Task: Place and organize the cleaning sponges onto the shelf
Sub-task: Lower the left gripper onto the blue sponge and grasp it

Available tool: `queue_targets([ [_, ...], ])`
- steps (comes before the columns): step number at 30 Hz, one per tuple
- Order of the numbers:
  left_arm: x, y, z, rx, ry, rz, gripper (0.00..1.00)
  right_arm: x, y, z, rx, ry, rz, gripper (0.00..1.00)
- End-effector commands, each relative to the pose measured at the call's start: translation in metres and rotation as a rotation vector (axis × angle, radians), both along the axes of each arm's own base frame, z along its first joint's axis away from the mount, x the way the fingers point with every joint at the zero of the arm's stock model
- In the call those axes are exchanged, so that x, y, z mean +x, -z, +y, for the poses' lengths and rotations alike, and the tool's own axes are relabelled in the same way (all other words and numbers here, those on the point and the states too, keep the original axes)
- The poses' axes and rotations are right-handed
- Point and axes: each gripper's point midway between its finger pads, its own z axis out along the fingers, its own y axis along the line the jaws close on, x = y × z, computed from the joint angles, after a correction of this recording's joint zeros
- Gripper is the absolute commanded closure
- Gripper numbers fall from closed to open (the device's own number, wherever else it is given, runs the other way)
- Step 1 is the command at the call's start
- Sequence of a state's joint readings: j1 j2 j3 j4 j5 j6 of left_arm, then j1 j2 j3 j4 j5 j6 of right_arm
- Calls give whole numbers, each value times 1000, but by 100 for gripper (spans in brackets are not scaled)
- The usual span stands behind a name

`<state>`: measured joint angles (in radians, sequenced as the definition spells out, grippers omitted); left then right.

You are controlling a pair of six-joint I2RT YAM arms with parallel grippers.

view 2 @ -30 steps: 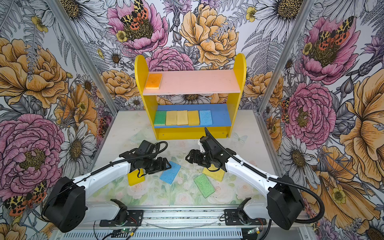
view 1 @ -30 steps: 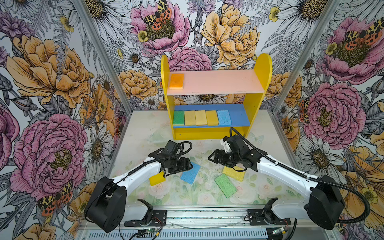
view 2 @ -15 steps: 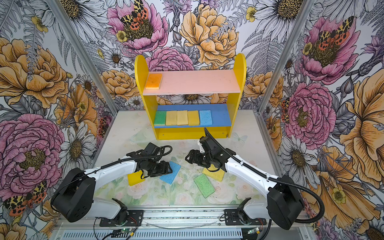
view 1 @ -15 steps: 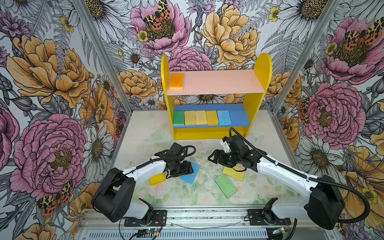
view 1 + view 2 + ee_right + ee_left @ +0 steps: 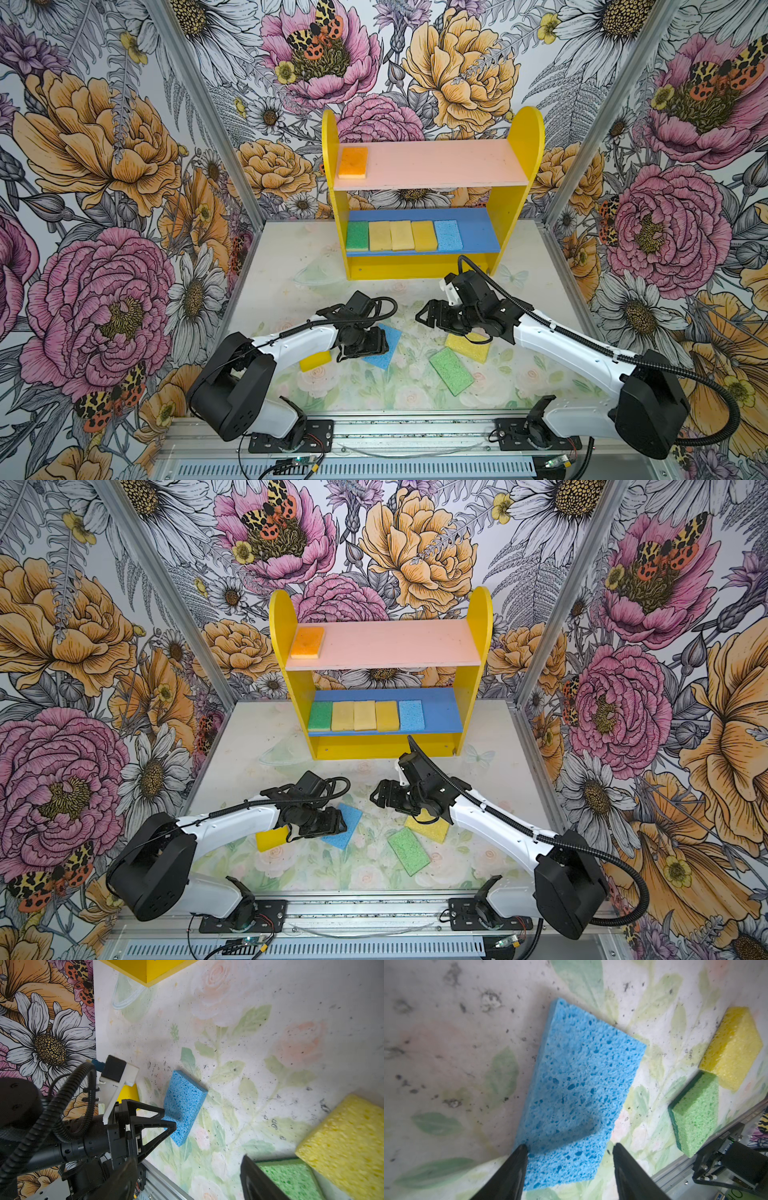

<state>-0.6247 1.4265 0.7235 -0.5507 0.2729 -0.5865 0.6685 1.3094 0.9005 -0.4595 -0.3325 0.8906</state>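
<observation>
Pink shelf board (image 5: 449, 162): orange sponge (image 5: 353, 162) | blue board (image 5: 478, 232): five sponges (image 5: 402, 235) | left fingers (image 5: 510, 1174) spread astride blue sponge (image 5: 577, 1084) | right fingers (image 5: 257, 1184) spread

Bright, even light, soft shadows; wrist views blur up close.

Blue sponge (image 5: 577, 1088), green sponge (image 5: 451, 371), yellow shelf (image 5: 525, 137), floral walls (image 5: 104, 166).
</observation>
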Motion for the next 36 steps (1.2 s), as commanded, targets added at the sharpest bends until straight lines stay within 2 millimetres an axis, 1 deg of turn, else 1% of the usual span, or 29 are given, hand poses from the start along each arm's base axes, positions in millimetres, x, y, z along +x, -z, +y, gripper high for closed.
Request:
queue_targets([
  [1, 5, -17, -5, -37, -22, -43, 27, 3, -3, 1, 5, 6, -30, 21],
  [4, 14, -39, -7, -85, -36, -95, 23, 3, -1, 1, 1, 6, -26, 21],
  [6, 18, -46, -5, -100, -47, -107, 22, 3, -1, 1, 1, 6, -25, 21],
  [7, 20, -46, -1, -101, -54, -103, 22, 3, 0, 2, 0, 3, -24, 21],
  [13, 22, -21, 16, -48, -63, -54, 22, 4, -5, 3, 11, 1, -35, 21],
  [16, 23, -12, 22, -18, -64, -47, 22, 3, -6, 3, 13, 2, -36, 21],
  [19, 21, -7, 23, -11, -61, -35, 23, 4, -5, 3, 12, 1, -34, 21],
  [26, 10, 4, 19, 17, -33, -7, 26, 5, -5, 7, 10, -6, -33, 21],
  [33, 2, 15, 17, 37, -19, 18, 33, 3, -5, 5, 8, -9, -39, 21],
  [34, 1, 16, 16, 40, -17, 19, 36, 3, -4, 5, 6, -8, -38, 21],
  [36, -1, 18, 15, 41, -17, 25, 47, 3, -2, 4, 2, -8, -38, 21],
])
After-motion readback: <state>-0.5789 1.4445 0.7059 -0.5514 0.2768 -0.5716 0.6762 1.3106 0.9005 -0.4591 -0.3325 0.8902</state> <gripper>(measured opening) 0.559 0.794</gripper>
